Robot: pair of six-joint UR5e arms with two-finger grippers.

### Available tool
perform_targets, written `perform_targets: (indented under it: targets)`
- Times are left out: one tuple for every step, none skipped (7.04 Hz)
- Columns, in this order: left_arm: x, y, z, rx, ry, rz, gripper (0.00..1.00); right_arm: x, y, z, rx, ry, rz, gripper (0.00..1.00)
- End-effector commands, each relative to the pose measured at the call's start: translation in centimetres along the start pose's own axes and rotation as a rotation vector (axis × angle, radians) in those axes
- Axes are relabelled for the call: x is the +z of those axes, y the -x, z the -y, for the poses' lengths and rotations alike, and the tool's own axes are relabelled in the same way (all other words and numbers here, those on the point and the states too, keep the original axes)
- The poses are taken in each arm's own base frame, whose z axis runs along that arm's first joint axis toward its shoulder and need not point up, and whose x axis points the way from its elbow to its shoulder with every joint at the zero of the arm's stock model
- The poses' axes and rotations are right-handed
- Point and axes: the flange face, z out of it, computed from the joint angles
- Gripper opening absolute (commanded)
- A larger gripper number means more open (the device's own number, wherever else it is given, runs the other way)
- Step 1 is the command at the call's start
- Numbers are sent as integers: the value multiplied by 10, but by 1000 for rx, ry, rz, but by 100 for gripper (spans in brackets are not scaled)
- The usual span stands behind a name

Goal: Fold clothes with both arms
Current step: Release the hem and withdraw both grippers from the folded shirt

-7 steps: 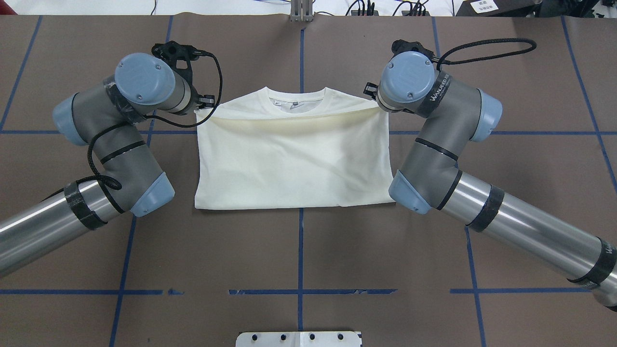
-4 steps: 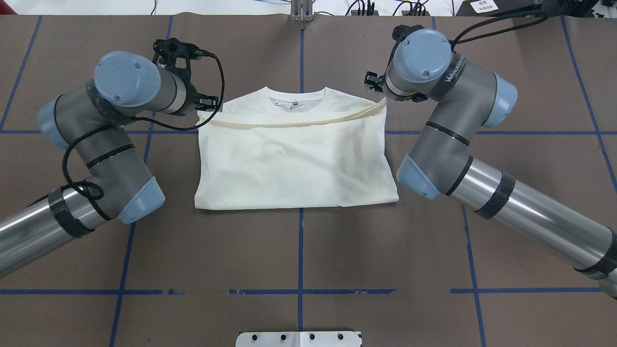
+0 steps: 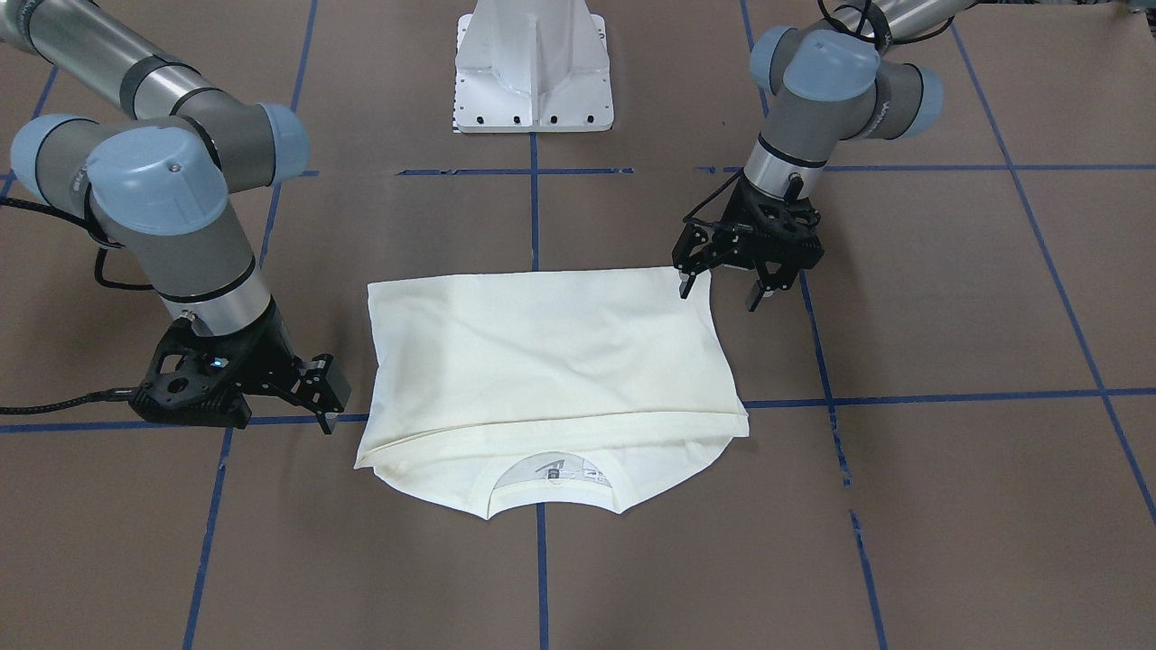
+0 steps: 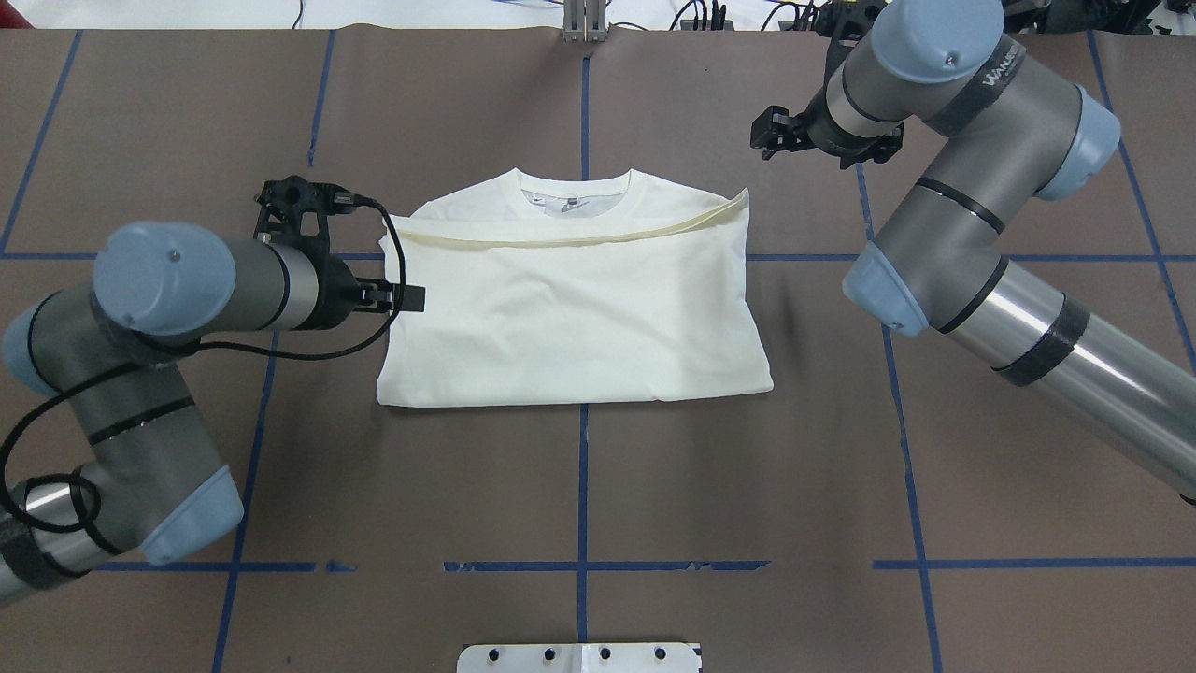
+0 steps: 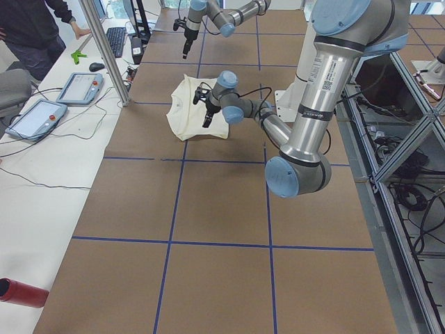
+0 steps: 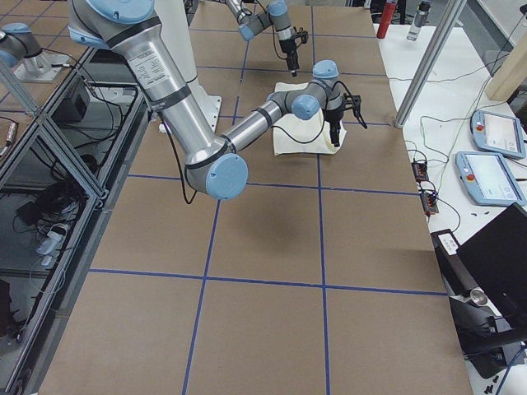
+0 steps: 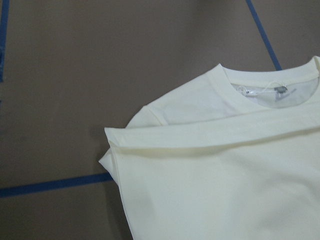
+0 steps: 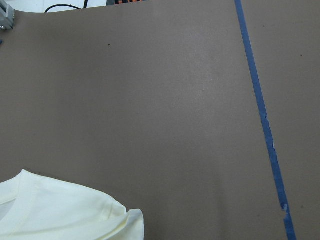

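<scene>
The cream shirt [image 4: 570,318] lies folded in half on the brown table, plain side up, with its collar [image 4: 575,192] showing at the far edge; no print shows. It also shows in the front view [image 3: 542,361], the left wrist view [image 7: 225,175] and, as one corner, the right wrist view [image 8: 60,215]. My left gripper [image 4: 406,297] hovers at the shirt's left edge, open and empty; in the front view [image 3: 720,291] its two fingers stand apart. My right gripper [image 4: 768,131] is raised beyond the shirt's far right corner, apart from the cloth, and looks open in the front view [image 3: 323,402].
The white pedestal base [image 3: 533,81] stands at the robot's side of the table [image 4: 579,486], which has blue tape lines [image 4: 582,486]. A side bench with tablets [image 5: 42,115] and a person [image 5: 35,28] lies beyond the table's far edge.
Both grippers let go of the folded-over hem, which settled flat below the collar. The left gripper drew back along the shirt's left edge; the right one rose and moved away to the far right.
</scene>
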Motion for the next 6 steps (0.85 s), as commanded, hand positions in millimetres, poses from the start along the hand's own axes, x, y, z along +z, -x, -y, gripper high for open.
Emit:
perform_targets:
  targets:
    - [20, -4, -62, -90, 26, 2, 65, -5, -7, 4, -17, 9, 11, 100]
    - [26, 7, -74, -90, 33, 29, 65, -5, -8, 3, -18, 8, 9, 100]
    - [27, 7, -78, -88, 35, 34, 64, -5, -8, 3, -17, 8, 9, 100]
    - [31, 9, -81, -86, 40, 41, 62, -4, -8, 3, -18, 10, 9, 100]
    - [36, 9, -86, -83, 49, 48, 60, -5, -8, 3, -17, 8, 9, 100]
    - [37, 8, -86, -82, 51, 48, 52, -4, -9, 3, -16, 8, 7, 100]
